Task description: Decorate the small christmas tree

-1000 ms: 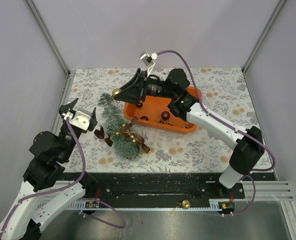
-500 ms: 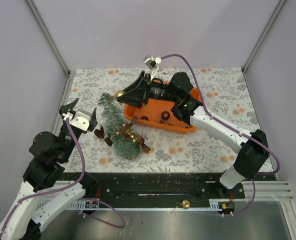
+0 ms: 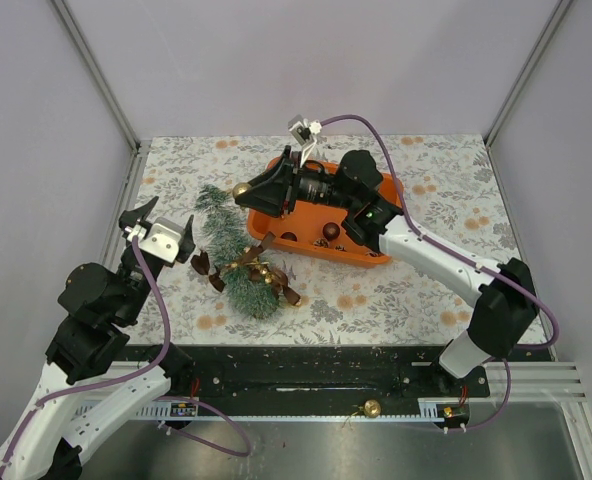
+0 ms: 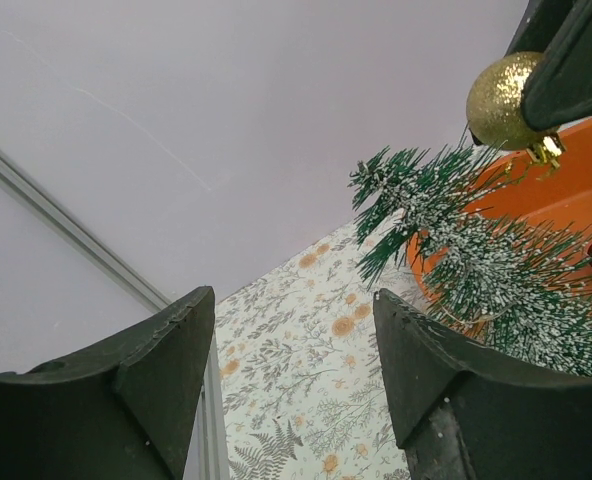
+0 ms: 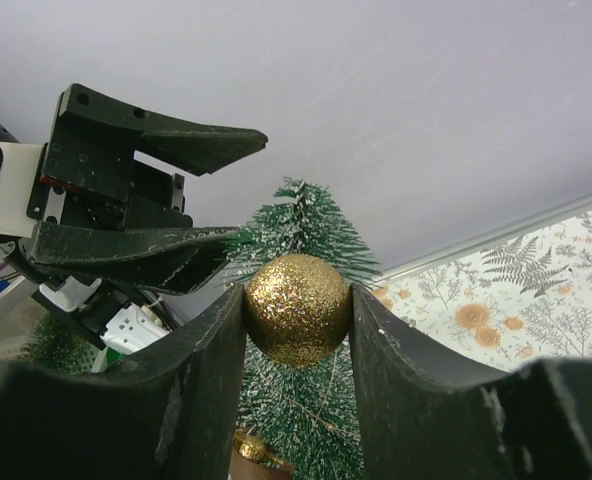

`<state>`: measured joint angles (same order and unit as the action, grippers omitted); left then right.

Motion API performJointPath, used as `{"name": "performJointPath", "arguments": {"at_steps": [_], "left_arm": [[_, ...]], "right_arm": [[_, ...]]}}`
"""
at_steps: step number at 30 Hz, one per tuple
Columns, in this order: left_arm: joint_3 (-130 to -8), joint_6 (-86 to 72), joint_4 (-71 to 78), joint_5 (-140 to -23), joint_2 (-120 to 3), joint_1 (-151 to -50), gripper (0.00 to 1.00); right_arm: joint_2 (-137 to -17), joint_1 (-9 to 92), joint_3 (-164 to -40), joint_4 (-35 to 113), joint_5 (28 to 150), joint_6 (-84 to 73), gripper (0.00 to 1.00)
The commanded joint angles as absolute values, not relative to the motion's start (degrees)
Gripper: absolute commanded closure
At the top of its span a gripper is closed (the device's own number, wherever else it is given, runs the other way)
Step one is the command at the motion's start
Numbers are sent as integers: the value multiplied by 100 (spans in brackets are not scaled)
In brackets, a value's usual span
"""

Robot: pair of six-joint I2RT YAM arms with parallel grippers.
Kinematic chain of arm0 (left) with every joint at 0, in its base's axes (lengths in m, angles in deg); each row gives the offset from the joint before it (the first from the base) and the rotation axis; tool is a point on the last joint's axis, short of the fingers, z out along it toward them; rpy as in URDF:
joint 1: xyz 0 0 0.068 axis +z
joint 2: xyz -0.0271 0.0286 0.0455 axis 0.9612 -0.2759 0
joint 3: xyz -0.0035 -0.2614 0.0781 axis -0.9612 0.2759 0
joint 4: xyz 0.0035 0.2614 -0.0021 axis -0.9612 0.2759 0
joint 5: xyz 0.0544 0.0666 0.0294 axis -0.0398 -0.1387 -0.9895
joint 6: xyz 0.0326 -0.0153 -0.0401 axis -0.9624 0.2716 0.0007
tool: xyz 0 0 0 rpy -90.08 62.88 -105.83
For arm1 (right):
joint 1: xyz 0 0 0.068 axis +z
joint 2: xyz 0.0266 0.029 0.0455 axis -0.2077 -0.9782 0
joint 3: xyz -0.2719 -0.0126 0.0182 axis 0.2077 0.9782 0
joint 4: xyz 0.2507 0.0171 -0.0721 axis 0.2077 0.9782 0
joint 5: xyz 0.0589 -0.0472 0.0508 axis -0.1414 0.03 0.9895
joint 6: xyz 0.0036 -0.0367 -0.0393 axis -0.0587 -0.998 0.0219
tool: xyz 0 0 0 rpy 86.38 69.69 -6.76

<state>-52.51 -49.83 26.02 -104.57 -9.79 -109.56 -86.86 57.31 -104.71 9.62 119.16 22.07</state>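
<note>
Left claw agape, aloft; right claw outstretched, tight on gold bauble.

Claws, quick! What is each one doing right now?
Left claw: open, empty.
Right claw: closed on the gold ball.

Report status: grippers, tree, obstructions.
Left gripper open, empty, beside tree. Right gripper shut on gold bauble near treetop. Tree standing upright, partly decorated. Nothing between them.
</note>
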Motion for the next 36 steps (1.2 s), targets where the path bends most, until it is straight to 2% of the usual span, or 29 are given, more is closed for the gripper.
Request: {"name": "performJointPath", "arguments": {"at_steps": [1,13,20,28,36], "left_arm": [[-5251,-4915,2467,-10389,-899,-10940,32],[-5268,-4898,2476,-10380,-864,-10940,32],[-5312,-4871,2476,-10354,-891,-10932,32],[-5321,-4871,2493,-10354,-891,-10940,32],[-5321,-4880,2493,-10354,-891,-10940,32]], "right_arm": [[-8386,5760,-10843,739,11689,1950,77],[-8158,5760,-9903,318,11548,2099,60],[-8131,5760,-9674,125,11513,2169,54],[-8122,5760,-9648,-113,11522,2239,35],[-8034,5760,-9639,-26,11522,2213,31]]}}
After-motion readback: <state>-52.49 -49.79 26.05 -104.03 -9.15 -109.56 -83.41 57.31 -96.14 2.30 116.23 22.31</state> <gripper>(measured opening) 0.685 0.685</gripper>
